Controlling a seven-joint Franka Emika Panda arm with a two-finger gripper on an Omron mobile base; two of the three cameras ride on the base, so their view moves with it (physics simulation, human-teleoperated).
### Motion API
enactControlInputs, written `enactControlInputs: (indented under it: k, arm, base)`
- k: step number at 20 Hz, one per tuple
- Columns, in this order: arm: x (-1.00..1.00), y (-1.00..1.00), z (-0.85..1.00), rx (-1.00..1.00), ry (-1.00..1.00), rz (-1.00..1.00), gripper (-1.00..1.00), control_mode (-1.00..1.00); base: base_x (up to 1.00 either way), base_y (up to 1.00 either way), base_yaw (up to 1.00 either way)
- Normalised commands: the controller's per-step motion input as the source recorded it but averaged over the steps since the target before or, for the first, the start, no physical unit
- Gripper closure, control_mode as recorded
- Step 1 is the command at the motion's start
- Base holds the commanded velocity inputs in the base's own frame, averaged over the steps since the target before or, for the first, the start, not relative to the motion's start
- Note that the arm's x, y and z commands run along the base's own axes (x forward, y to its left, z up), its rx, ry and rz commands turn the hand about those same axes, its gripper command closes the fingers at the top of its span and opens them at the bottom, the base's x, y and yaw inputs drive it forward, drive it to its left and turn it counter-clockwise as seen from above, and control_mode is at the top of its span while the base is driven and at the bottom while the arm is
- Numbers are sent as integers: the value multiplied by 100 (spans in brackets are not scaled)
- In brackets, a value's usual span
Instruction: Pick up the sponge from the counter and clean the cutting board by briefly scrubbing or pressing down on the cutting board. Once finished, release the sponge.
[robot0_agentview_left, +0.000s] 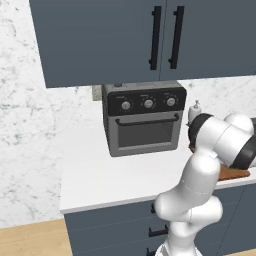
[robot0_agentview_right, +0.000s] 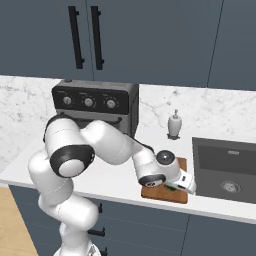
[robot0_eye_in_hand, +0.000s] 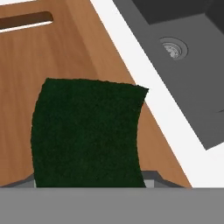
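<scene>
Sponge: small rectangular sponge with a dark green-black scouring face (robot0_eye_in_hand: 87, 133) sat right at the tool, over the flat reddish-brown wooden cutting board (robot0_eye_in_hand: 65, 57); a sliver of green showed under the hand in the right base view.
Tool: the arm's two-finger tool (robot0_agentview_right: 176, 187) hung low over the near right part of the board; from how the sponge filled the space at the tips, it looked pinched between them, though the fingers themselves were hidden.
Board: it lay on the broad white surface (robot0_agentview_left: 100, 180), its handle slot at the far end, with its right edge just beside the dark grey sink basin (robot0_agentview_right: 225, 170).
Contact: I could not tell whether the sponge was already pressing on the wood or hovering just above it.
Risk, edge: a scrub stroke toward the sink could carry the sponge off the board's edge onto the white strip, or tip it into the basin once let go.
Risk, board: a hard push might slide the thin board along the smooth surface.
Risk, release: opening too high could let the sponge bounce away.
</scene>
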Motion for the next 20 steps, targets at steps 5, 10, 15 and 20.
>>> enactControlInputs:
  k: [5, 10, 15, 20]
  arm:
    - [-7, 8, 4, 0, 0, 0, 100, -100]
    - [4, 10, 20, 3, 0, 0, 100, -100]
    - [5, 11, 13, 3, 0, 0, 100, -100]
    - [10, 16, 10, 2, 0, 0, 100, -100]
  base:
    - [0, 0, 0]
    - [0, 0, 0]
    - [0, 0, 0]
    - [0, 0, 0]
